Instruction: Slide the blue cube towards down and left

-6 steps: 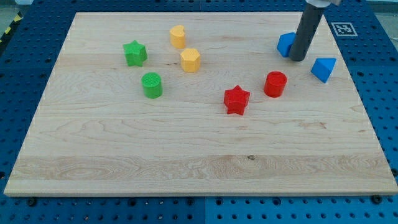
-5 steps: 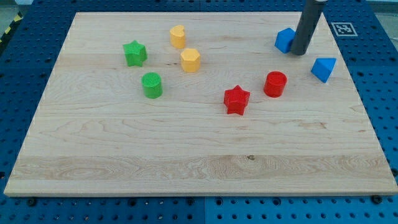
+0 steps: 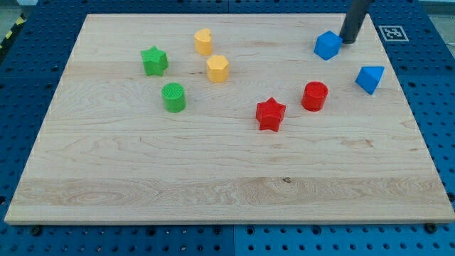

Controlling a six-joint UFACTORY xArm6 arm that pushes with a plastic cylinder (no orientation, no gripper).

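The blue cube (image 3: 327, 45) sits on the wooden board (image 3: 227, 178) near the view's top right. My tip (image 3: 348, 40) is just right of the cube and slightly above it in the view, close to its upper right corner; whether it touches the cube I cannot tell. The dark rod rises out of the view's top edge.
A blue triangular block (image 3: 370, 78) lies below and right of the cube. A red cylinder (image 3: 314, 96) and a red star (image 3: 270, 114) lie below it. Two yellow blocks (image 3: 203, 42) (image 3: 217, 69), a green star (image 3: 153, 60) and a green cylinder (image 3: 173, 97) stand at the left.
My tip has moved up the view and a little right, from the cube's lower right side to its upper right corner. The cube has stayed almost in place.
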